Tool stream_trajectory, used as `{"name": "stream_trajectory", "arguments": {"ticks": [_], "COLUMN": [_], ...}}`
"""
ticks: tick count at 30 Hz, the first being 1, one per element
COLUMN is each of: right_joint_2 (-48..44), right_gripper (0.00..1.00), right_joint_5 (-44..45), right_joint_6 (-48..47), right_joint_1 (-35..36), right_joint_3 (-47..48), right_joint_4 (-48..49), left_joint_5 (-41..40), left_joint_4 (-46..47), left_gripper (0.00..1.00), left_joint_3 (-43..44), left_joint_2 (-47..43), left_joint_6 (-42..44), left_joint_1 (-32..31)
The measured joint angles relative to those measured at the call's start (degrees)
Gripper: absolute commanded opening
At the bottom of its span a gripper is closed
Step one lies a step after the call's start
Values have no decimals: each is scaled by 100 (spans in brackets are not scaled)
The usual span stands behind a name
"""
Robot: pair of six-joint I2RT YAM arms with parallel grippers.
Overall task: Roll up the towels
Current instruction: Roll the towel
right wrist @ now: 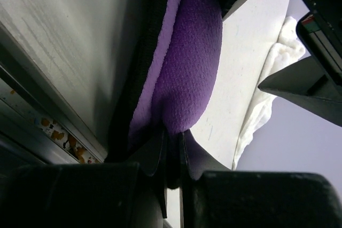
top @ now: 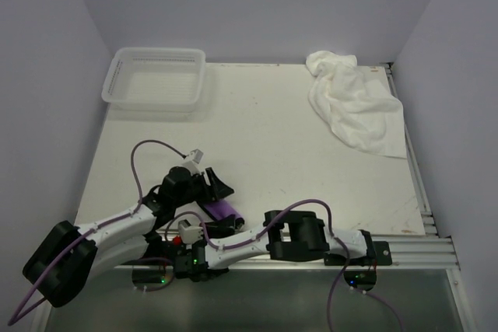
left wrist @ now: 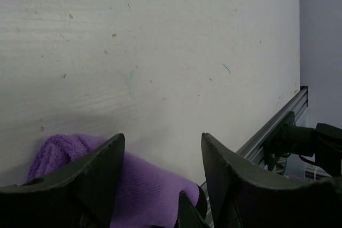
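The small purple towel with dark trim lies bunched near the table's front edge, between both arms. My right gripper is shut on its end; the purple cloth bulges out beyond the fingertips. My left gripper is open just behind the towel. In the left wrist view its jaws stand wide apart over the purple towel, not pinching it. The large fluffy white towel lies crumpled at the far right, away from both grippers. It also shows in the right wrist view.
A white plastic mesh basket stands at the far left corner. A metal rail runs along the table's front and right edges. Purple cables loop over both arms. Grey walls close in the table on three sides.
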Motion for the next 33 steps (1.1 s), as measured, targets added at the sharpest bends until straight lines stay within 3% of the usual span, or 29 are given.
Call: {"name": "stream_trajectory", "arguments": {"ticks": [3,12,21,27,33], "right_joint_2": [4,-278,-1001,-1947,-2712], "right_gripper": [2,18,54,63,65], "right_joint_5": [-4,-76,-538,-1193,-1631], "right_joint_6": [-61,-55,212,584,890], "right_joint_1": [13,4,-57,-85,-85], "right_joint_3": [0,-376,-927,-1657,-2426], "right_joint_4": [-42,326,929,1421,1921], "left_joint_5": [-9,-280,-472,-588,-610], "left_joint_4": [205,564,1080,1078,1167], "left_gripper": [64,63,63,63,63], "left_joint_3": [-153,-149,-345,-341,-328], "left_joint_2": [-9,595,713,723,852], "left_joint_6": [-129,-348,-629,-629,-629], "left_joint_1": [-11,-81,-94,-125,-125]}}
